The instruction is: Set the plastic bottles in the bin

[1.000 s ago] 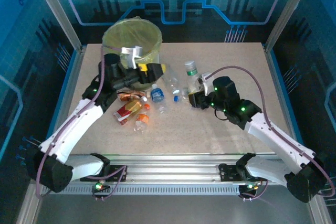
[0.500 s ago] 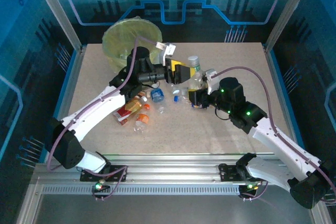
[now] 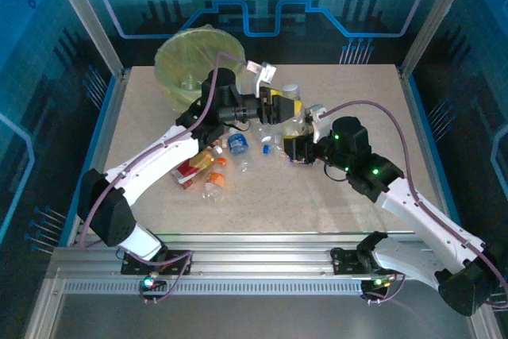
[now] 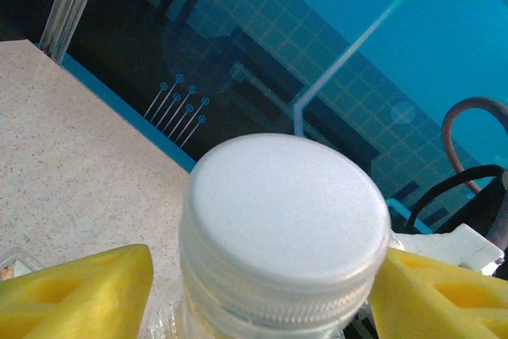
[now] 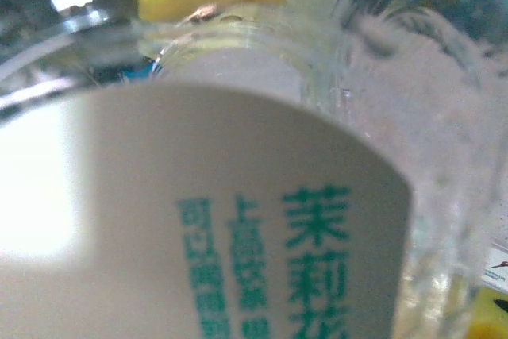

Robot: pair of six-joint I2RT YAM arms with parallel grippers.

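A clear plastic bottle (image 3: 292,113) with a white cap (image 4: 286,204) and a white label with green writing (image 5: 238,236) stands upright over the table's middle. My right gripper (image 3: 300,139) is shut on its body from the right. My left gripper (image 3: 286,107) reaches in from the left, with its yellow fingers (image 4: 79,291) on either side of the neck just under the cap. A narrow gap shows on one side. The bin (image 3: 190,57), lined in yellow-green, stands at the back left. More bottles lie on the table: a blue-labelled one (image 3: 236,144) and orange and red ones (image 3: 198,166).
A crushed clear bottle with an orange cap (image 3: 213,184) lies nearest the front of the pile. A small blue-capped piece (image 3: 266,147) sits by the right gripper. The left arm stretches across the pile. Metal frame posts and blue panels enclose the table (image 3: 357,93).
The left arm swung from over the bin to the right, up to the bottle held by the right gripper, and its fingers have narrowed around the neck. The right arm barely moved.
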